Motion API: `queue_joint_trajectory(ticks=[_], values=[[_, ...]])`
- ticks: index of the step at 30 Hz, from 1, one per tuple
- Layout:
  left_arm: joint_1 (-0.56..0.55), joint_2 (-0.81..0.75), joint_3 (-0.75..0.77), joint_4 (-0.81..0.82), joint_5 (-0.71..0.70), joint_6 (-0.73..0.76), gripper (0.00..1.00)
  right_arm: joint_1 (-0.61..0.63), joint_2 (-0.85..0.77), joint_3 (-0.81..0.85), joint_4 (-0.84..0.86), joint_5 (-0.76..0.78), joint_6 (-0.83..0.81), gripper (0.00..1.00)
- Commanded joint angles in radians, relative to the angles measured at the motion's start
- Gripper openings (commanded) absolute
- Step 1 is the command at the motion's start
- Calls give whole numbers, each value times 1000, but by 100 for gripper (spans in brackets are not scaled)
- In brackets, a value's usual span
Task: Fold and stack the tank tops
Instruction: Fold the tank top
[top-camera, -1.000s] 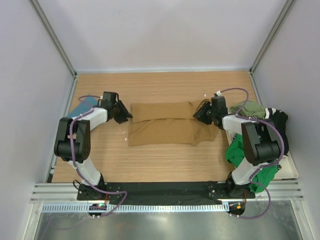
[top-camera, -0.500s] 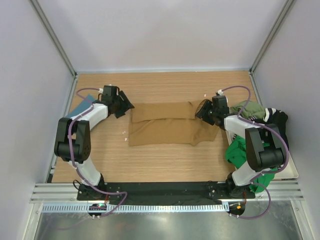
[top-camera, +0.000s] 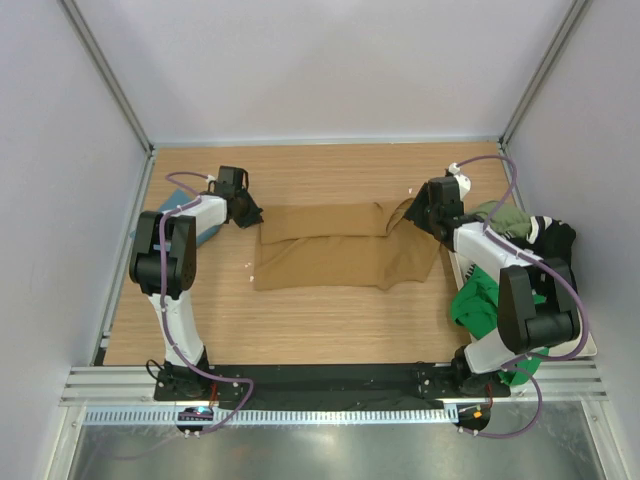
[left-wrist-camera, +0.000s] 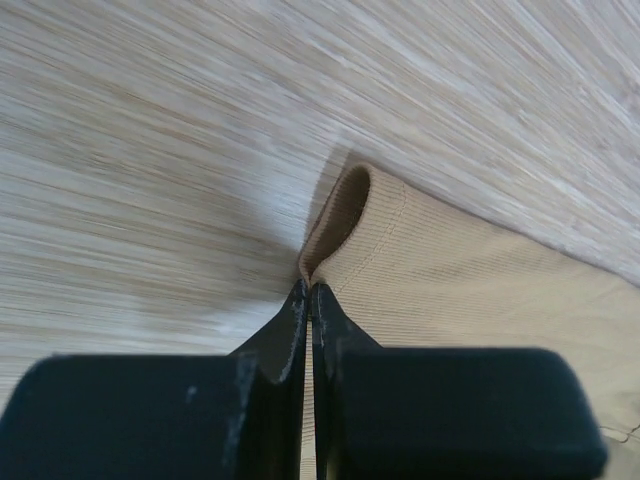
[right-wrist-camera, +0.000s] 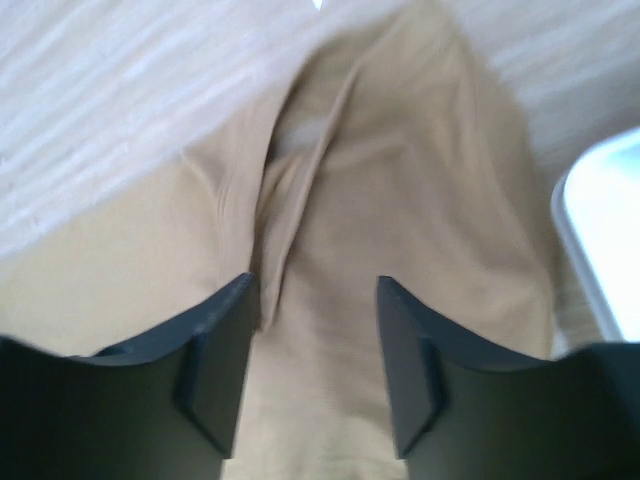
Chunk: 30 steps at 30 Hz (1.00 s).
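Note:
A tan tank top (top-camera: 335, 250) lies folded into a wide band across the middle of the table. My left gripper (top-camera: 250, 211) is at its far left corner, shut on the hem, which shows as a looped tan edge (left-wrist-camera: 340, 205) just past the closed fingertips (left-wrist-camera: 310, 292). My right gripper (top-camera: 416, 213) is over the top's right end, open, its fingers either side of a crease in the tan cloth (right-wrist-camera: 400, 200). A teal tank top (top-camera: 190, 218) lies at the left edge under the left arm.
A pile of green (top-camera: 478, 305), olive (top-camera: 503, 217) and black (top-camera: 556, 240) tops fills a white tray (top-camera: 583, 345) at the right edge, under the right arm. The tray's corner shows in the right wrist view (right-wrist-camera: 600, 230). Walls enclose the wooden table (top-camera: 320, 320).
Both grippers have moved toward the far side of the table. The left one has also shut on the tan corner. The top's far edge lies almost as before.

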Motion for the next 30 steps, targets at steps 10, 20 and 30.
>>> queue_joint_trajectory(ticks=[10, 20, 30], values=[[62, -27, 25, -24, -34, 42, 0, -36, 281, 405, -162, 111, 11, 73], [72, -68, 22, -44, -37, 66, 0, -71, 502, 608, -231, -47, 103, 76], [103, -74, 8, -48, -28, 68, 0, -104, 563, 638, -254, 8, 123, 29]])
